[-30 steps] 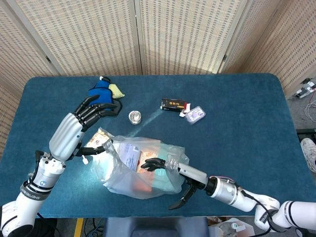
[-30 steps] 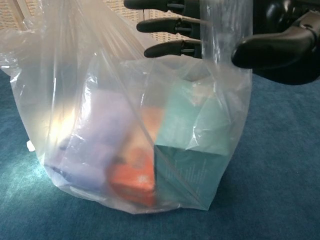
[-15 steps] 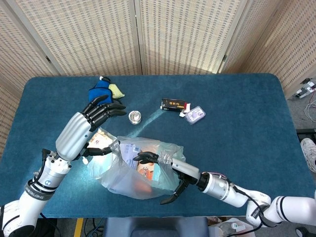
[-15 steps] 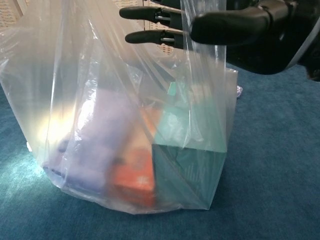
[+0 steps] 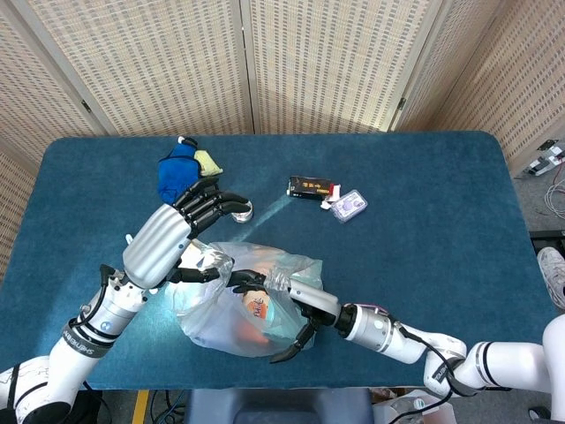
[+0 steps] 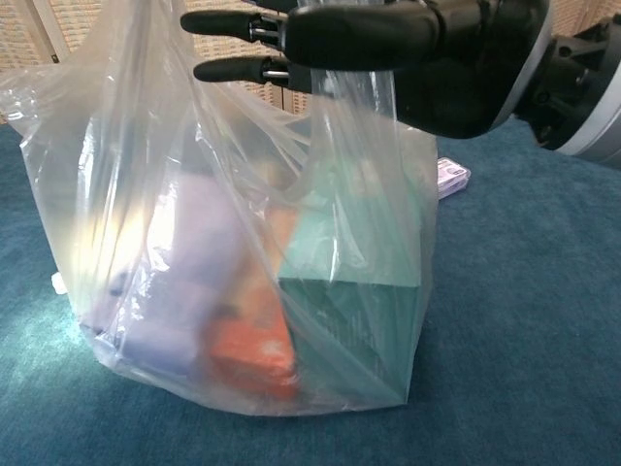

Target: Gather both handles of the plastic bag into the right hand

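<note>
Woven screens are seen behind a blue tabletop (image 5: 424,256) in the head view. The plastic bag (image 5: 243,305) sits toward six o'clock. One handle is looped around the right robot hand (image 5: 256,284); the left robot hand (image 5: 190,231), at ten o'clock of the bag, is seen open. The gathering step is judged underway; next, the left handle must be passed across. Lettering on the left arm is too small to read.

From the chest view, a teal box (image 6: 354,291) is seen inside; no label can be read.
</note>
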